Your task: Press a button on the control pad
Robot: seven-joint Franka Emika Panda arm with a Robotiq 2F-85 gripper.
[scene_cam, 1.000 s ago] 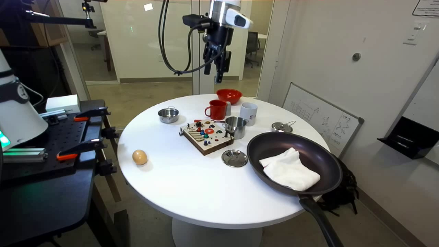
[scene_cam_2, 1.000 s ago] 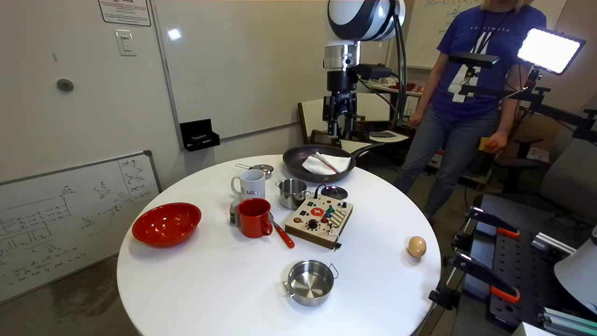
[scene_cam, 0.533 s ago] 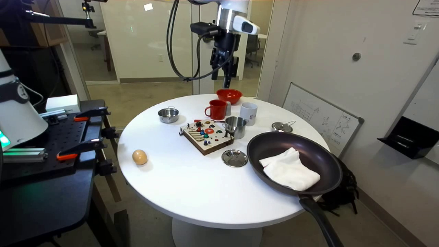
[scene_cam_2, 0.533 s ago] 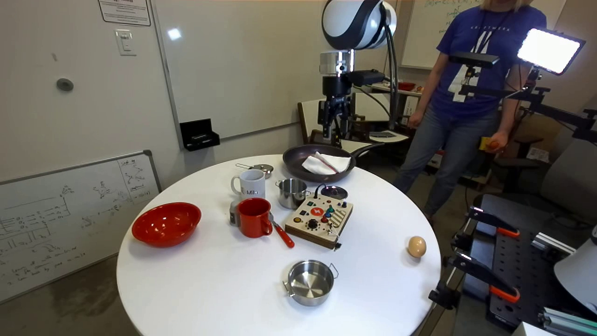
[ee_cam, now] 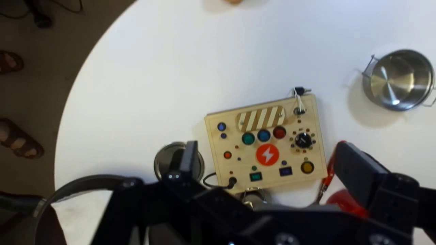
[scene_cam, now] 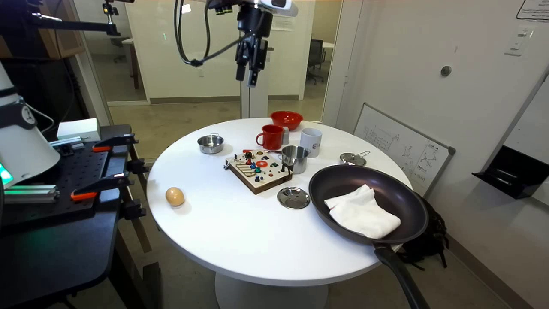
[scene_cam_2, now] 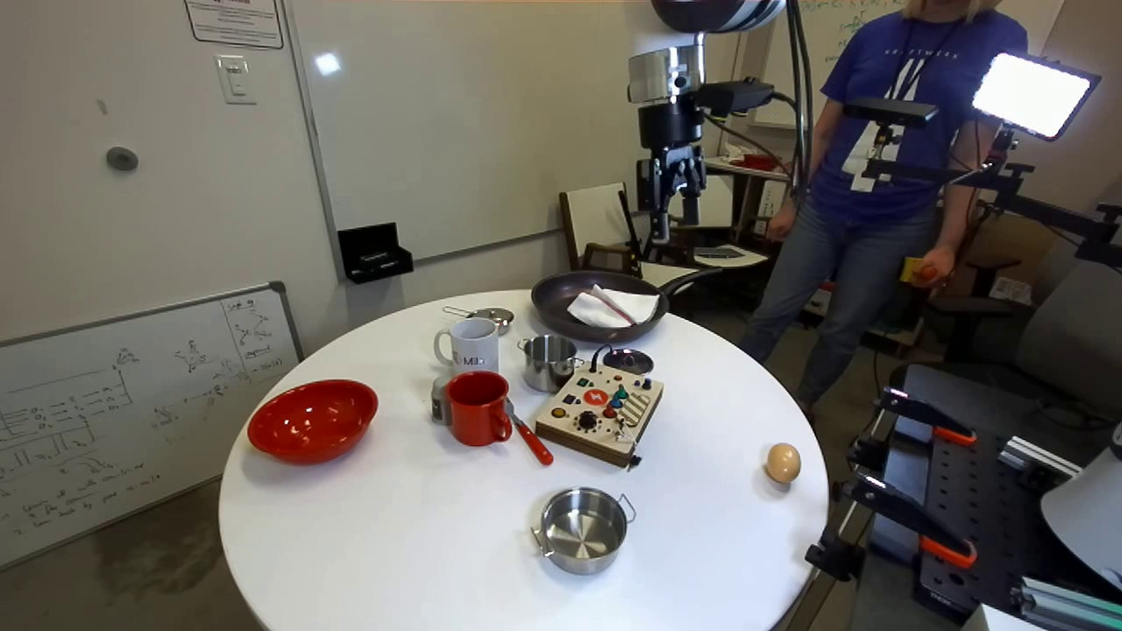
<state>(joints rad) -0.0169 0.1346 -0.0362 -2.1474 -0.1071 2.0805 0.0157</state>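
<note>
The control pad is a flat tan wooden board with coloured buttons, a black dial and a red lightning-bolt disc. It lies on the round white table in both exterior views and at the middle of the wrist view. A row of green, blue and red buttons sits above the disc; a yellow button is near a corner. My gripper hangs high above the table, pointing down. Its fingers are wide apart with nothing between them, and it touches nothing.
A steel pot, red mug, white mug and red-handled utensil stand close around the pad. A lid, frying pan, small metal bowl, egg and red bowl are also on the table.
My gripper dipped slightly, then rose and shifted left in an exterior view, right in the opposite-facing exterior view. It stays open. The control pad and the other objects have not moved.
</note>
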